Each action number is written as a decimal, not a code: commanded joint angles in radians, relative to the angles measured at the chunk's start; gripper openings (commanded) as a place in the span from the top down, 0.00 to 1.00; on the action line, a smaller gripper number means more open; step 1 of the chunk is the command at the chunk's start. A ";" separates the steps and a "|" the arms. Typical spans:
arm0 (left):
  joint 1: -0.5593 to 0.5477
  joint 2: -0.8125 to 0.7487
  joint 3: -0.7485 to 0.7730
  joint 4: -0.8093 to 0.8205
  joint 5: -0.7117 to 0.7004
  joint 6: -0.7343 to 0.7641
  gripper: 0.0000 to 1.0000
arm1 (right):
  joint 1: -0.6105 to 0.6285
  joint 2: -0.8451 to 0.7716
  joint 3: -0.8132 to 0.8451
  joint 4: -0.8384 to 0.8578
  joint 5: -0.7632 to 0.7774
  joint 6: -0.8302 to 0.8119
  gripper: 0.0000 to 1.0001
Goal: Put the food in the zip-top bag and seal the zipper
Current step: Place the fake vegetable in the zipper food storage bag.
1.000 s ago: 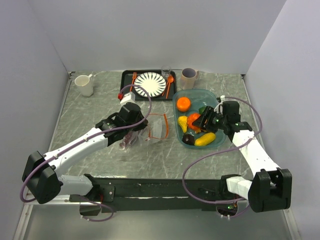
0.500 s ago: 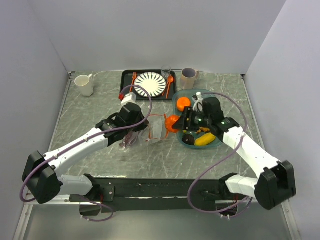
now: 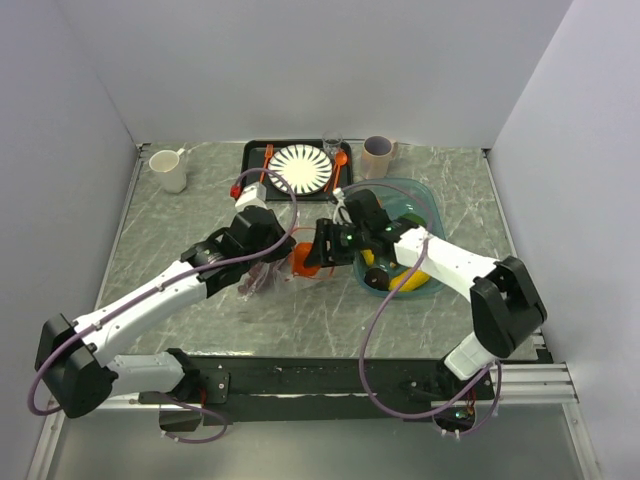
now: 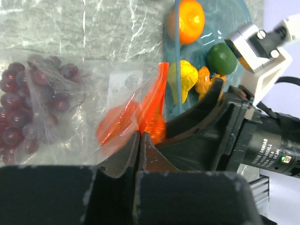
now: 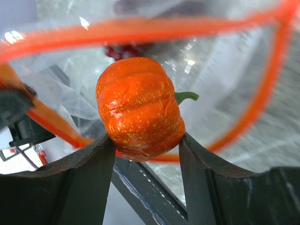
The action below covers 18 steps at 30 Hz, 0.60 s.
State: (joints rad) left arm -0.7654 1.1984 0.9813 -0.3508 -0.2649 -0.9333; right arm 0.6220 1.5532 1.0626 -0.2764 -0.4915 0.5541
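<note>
Risk: zipper (image 4: 157, 89) rim could slip from L gripper (image 4: 140, 137), pinched shut on it, if pumpkin (image 5: 139, 107) snags. Ahead of L fingers, zip-top bag (image 4: 70, 108): clear, crumpled, grapes (image 4: 18, 112) inside. R gripper (image 5: 144, 140), part-open, clamps pumpkin at mouth; tub (image 4: 222, 21) behind its wrist.

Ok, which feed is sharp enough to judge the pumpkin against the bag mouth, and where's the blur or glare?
Right wrist: pumpkin between the jaws is sharp, zipper beyond it smeared, white glare on the bag film. Left wrist: grapes crisp, orange shapes nearest the lens soft. Top external: evenly lit, this spot is small.
</note>
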 commanded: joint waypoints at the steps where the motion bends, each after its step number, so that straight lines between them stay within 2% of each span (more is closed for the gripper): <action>1: -0.005 -0.052 0.036 -0.011 -0.042 -0.007 0.99 | 0.033 0.019 0.112 -0.033 0.028 -0.039 0.26; 4: -0.003 -0.068 0.028 -0.017 -0.062 -0.016 0.99 | 0.033 -0.010 0.108 -0.047 0.062 -0.040 0.17; 7: -0.005 -0.086 0.017 -0.016 -0.080 -0.021 0.99 | 0.033 -0.071 0.096 -0.070 0.114 -0.046 0.04; 13: -0.003 -0.100 0.013 -0.019 -0.094 -0.018 0.99 | 0.002 -0.229 0.065 -0.164 0.388 -0.019 0.00; 18: -0.005 -0.102 0.003 -0.008 -0.089 -0.018 0.99 | -0.077 -0.329 0.017 -0.236 0.614 0.039 0.00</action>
State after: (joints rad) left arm -0.7666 1.1233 0.9813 -0.3832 -0.3386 -0.9409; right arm 0.6056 1.3014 1.1084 -0.4397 -0.1169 0.5461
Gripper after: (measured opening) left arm 0.032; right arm 0.998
